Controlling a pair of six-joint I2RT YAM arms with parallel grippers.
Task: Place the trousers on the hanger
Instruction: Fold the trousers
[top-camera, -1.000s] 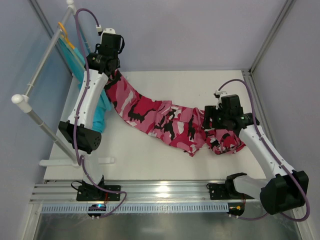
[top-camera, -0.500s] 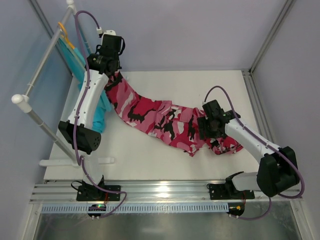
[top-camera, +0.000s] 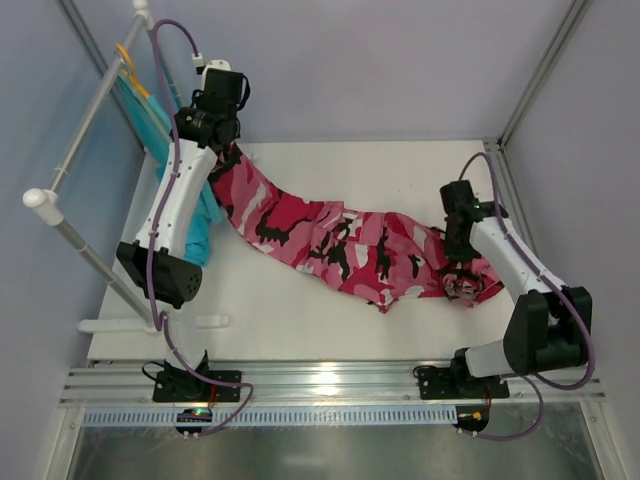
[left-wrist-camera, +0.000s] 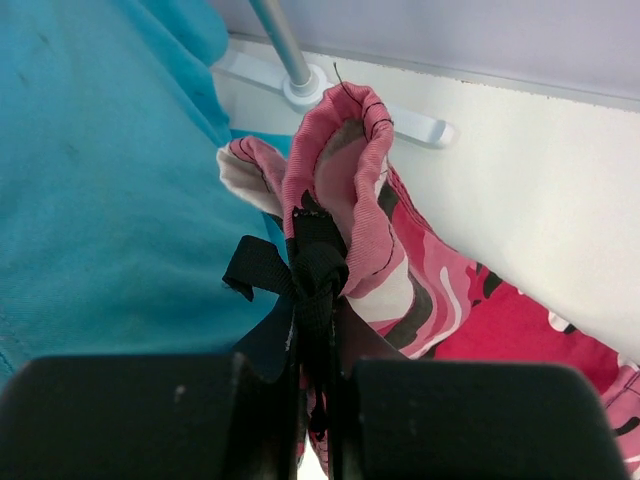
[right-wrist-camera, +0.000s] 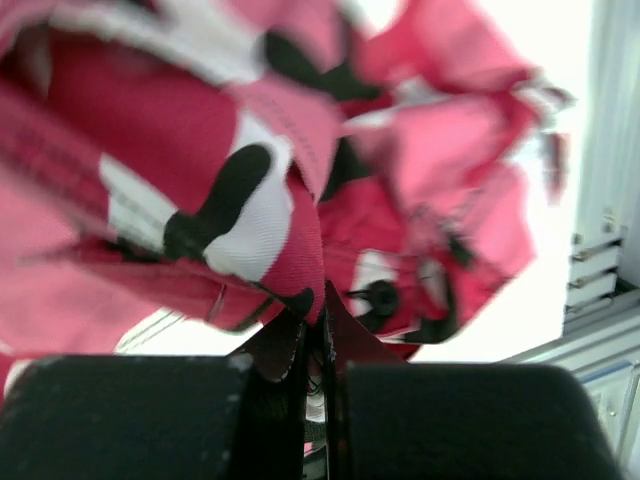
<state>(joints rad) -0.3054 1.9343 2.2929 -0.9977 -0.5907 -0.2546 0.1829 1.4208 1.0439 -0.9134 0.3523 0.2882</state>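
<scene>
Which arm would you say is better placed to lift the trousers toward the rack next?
Probably the left: the left hand grips one end of the trousers right beside the rack, while the right hand holds the other end across the table.

Count, all views:
- trousers (top-camera: 340, 245): one pair, pink-red camouflage
- teal garment (top-camera: 207, 228): one
- orange hanger (top-camera: 124, 55): one, only a short piece showing near the far end of the rack
- white tube rack (top-camera: 75, 140): one, with two round end caps visible from overhead
- robot arms: two, left arm (top-camera: 180, 195) and right arm (top-camera: 520, 260)
- grippers: two, left gripper (left-wrist-camera: 318, 375) and right gripper (right-wrist-camera: 322, 370), two fingers each
- purple cables (top-camera: 172, 25): two, one looped off each arm
- white table (top-camera: 330, 165): one
- metal rail (top-camera: 330, 385) at the near edge: one
</scene>
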